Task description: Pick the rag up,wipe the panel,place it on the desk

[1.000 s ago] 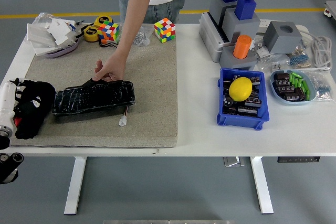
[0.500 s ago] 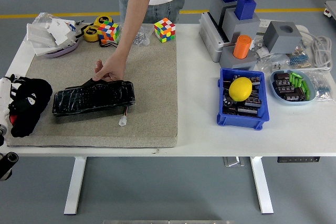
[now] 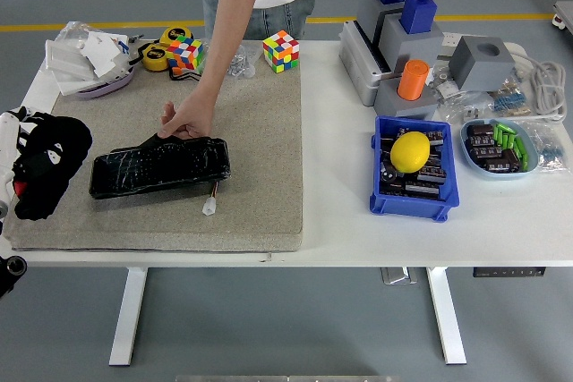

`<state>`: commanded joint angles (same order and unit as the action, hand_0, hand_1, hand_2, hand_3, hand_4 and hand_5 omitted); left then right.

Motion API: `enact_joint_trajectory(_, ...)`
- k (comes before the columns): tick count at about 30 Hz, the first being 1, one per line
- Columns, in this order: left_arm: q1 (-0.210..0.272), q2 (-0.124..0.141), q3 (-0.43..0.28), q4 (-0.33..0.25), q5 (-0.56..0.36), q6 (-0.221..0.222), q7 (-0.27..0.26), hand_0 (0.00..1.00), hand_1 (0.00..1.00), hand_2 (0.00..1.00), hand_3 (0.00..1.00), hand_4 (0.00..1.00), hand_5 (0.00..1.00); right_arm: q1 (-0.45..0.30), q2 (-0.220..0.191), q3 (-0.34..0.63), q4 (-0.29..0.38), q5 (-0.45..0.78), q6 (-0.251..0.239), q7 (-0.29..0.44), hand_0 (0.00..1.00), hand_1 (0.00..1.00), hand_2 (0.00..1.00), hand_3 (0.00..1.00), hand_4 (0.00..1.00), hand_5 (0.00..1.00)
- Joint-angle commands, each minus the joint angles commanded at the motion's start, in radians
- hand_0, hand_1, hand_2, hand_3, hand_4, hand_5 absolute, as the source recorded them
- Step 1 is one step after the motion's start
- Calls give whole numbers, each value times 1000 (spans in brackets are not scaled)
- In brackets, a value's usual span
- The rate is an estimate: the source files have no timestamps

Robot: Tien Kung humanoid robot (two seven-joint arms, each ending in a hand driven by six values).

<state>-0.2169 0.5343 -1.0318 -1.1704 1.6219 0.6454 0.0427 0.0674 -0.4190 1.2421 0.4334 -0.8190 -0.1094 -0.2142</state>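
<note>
The black panel point(image 3: 161, 167), wrapped in shiny film, lies across the grey mat point(image 3: 260, 131) with a white plug on a short cable at its near right corner. A person at the far side holds its far edge down with one hand point(image 3: 185, 120). My left hand point(image 3: 36, 172) comes in from the left edge, curled around a dark bunched rag point(image 3: 55, 151). Hand and rag sit over the mat's left edge, just left of the panel's left end. Black on black hides the fingers' outline.
Two colourful cubes point(image 3: 280, 49), tape rolls point(image 3: 159, 53) and a bowl of white scraps point(image 3: 89, 60) line the far edge. On the right stand a grey block fixture point(image 3: 394, 42), a blue bin with a yellow lemon point(image 3: 411, 151), and a small tray point(image 3: 501, 145).
My left hand with the rag has risen a little, with hardly any sideways movement. The panel and the person's hand stay put.
</note>
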Motion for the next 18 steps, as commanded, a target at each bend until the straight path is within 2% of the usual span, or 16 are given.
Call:
enact_joint_trajectory(5,-12,-22,14,14,-5,0,-2,224,189,551,554,484,2,2,1,-2,0,0,1,0,759,632,697,608,989,591)
enact_joint_trajectory(18,-37,-33,84,-7,-3,0,6,219,184,551,556,465,2,0,-5,-3,-7,6,4,0,759,632,697,609,986,596)
